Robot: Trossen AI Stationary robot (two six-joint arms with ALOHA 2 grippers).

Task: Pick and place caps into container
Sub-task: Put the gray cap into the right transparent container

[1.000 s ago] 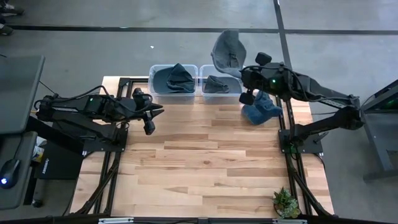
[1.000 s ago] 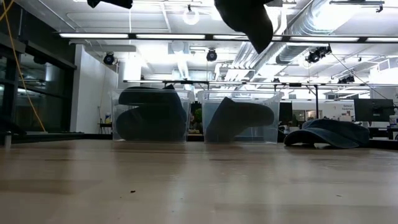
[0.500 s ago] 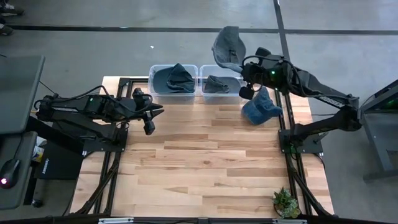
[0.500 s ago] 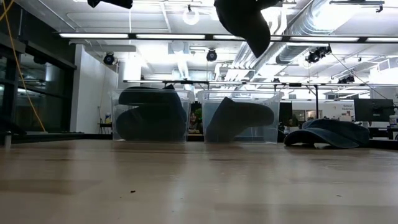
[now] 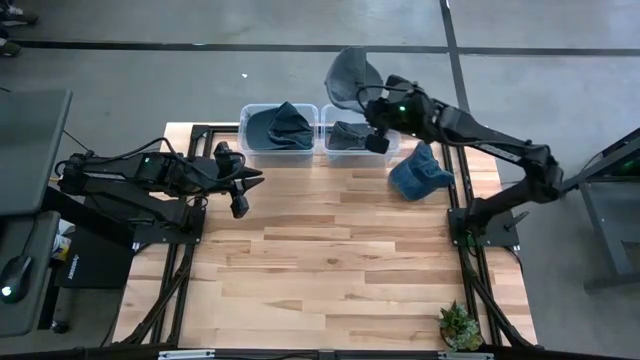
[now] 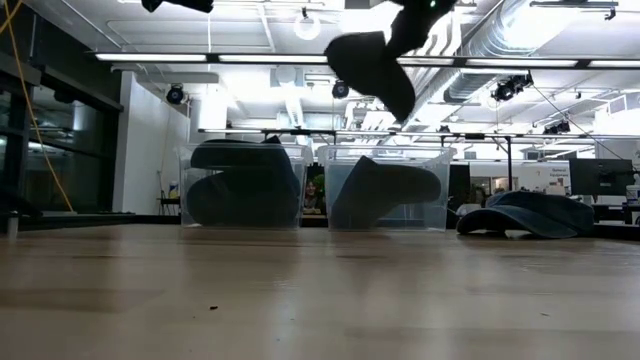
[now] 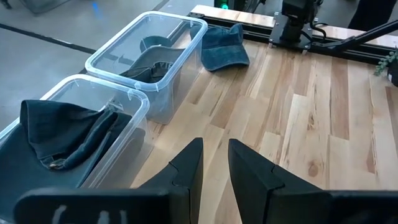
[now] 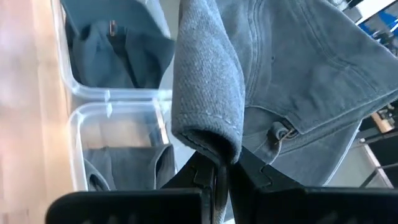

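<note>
The right gripper (image 5: 372,100), clamped on a floppy grey fabric cap (image 5: 346,76), has swung left since a moment ago and now hangs above the far edge of the right clear plastic bin (image 5: 352,150), which holds one dark cap (image 5: 346,134). The left clear bin (image 5: 250,148) holds another denim cap (image 5: 281,124). A blue cap (image 5: 419,173) lies on the wooden table (image 5: 330,260) right of the bins. The left gripper (image 5: 240,190) waits, fingers slightly parted, near the left bin.

light: bright, even, coming from ceiling strip lamps (image 6: 330,62) | glare: lamps blowing out in low view | shadows: faint under arms on table (image 5: 330,250) | blur: near tabletop going soft in low view, grey cap (image 8: 280,74) filling right wrist view
</note>
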